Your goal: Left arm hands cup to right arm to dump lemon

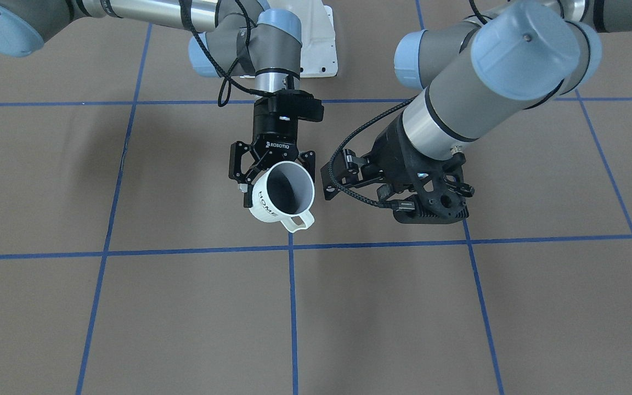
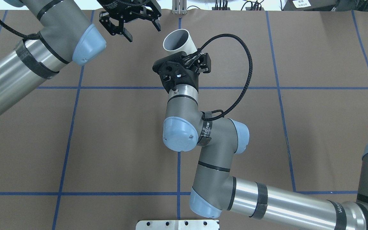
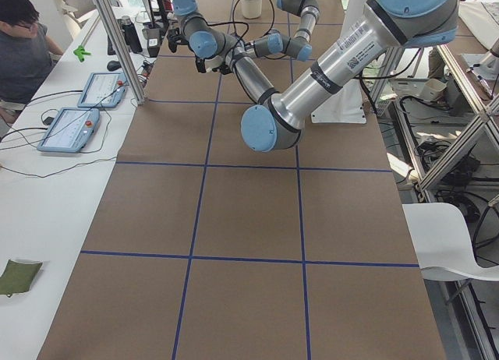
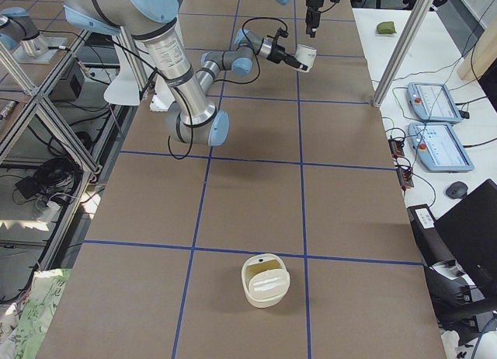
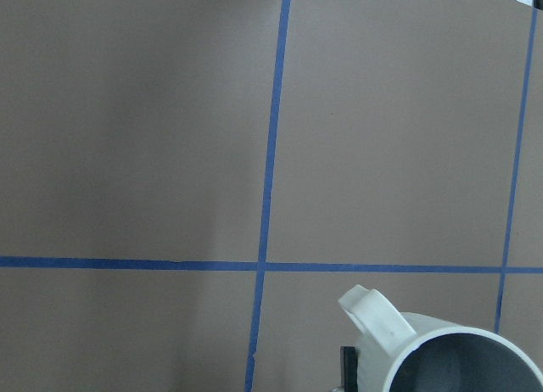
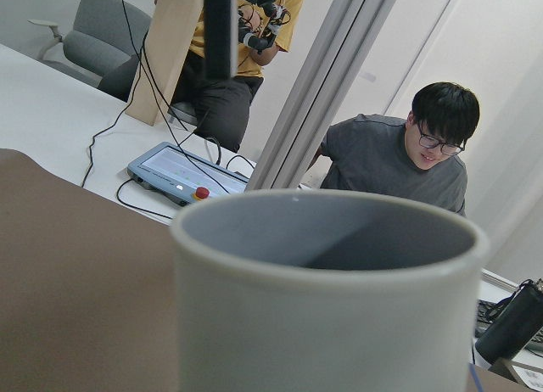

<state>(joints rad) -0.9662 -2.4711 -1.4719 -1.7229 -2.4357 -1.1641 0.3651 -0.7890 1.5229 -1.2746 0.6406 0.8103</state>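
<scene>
White cup (image 1: 286, 189), only one, is clamped in right jaws; left jaws gape.

The cup (image 1: 282, 193) in my right gripper (image 1: 275, 175) looks like smooth white ceramic, matt grey inside. The gripper's links are black, faintly glossy; the table (image 1: 184, 307) beneath is matt brown paper crossed by smooth blue tape (image 1: 292, 307).

Cup (image 5: 458, 368) (left wrist view) — cropped below.
</scene>
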